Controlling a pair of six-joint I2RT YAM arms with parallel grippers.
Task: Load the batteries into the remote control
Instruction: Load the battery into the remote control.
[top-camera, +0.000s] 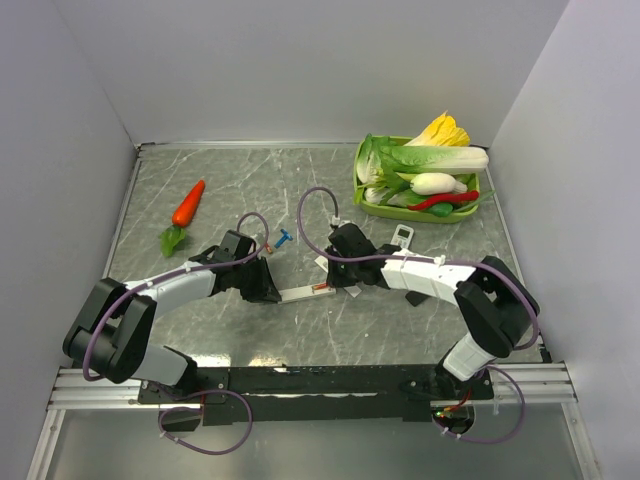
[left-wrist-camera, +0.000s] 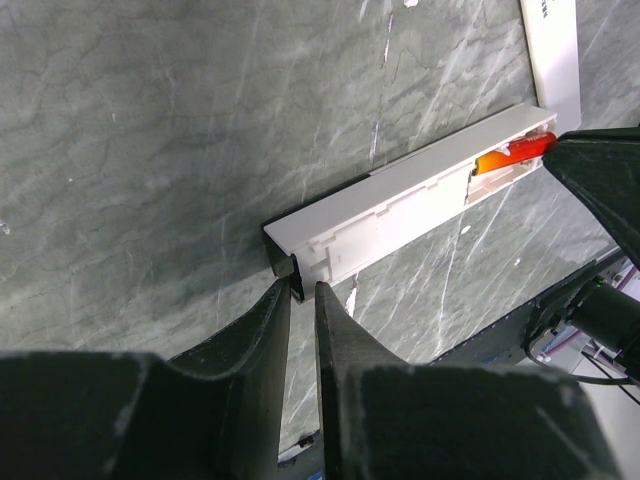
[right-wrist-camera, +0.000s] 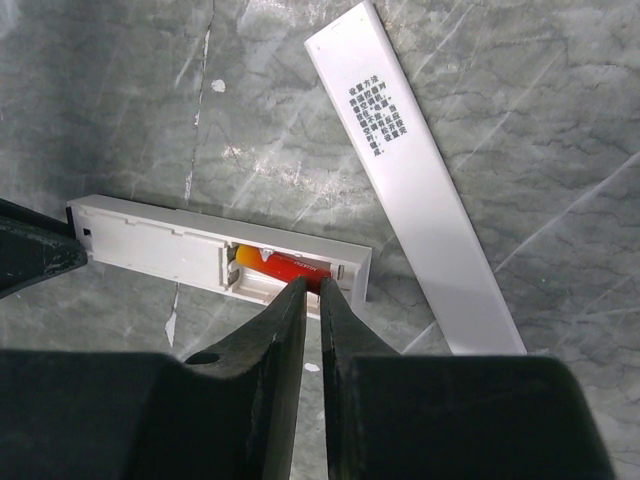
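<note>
Holding the remote control by one end with my left gripper right now, jaws clenched on the corner of that end. The slim white bar sits on the grey marbled table, about midway between my two arms. The battery bay at the opposite end is uncovered, and one red-orange battery lies lengthwise in it. My right gripper comes down onto that battery near the remote's outer end. Its jaws are drawn almost together with only a thin slit between them. The tips sit right at the battery, but honestly I can't tell whether they're nipping it or just resting on it. The white back cover lies on the table just beside the bay end, angled away from the remote, with its printed side up. It doesn't seem to touch the remote. Farther back there's a small blue T-shaped piece. A toy carrot lies off to the left, and a green tray of toy vegetables sits in the far right corner, well apart from where I'm working.
</note>
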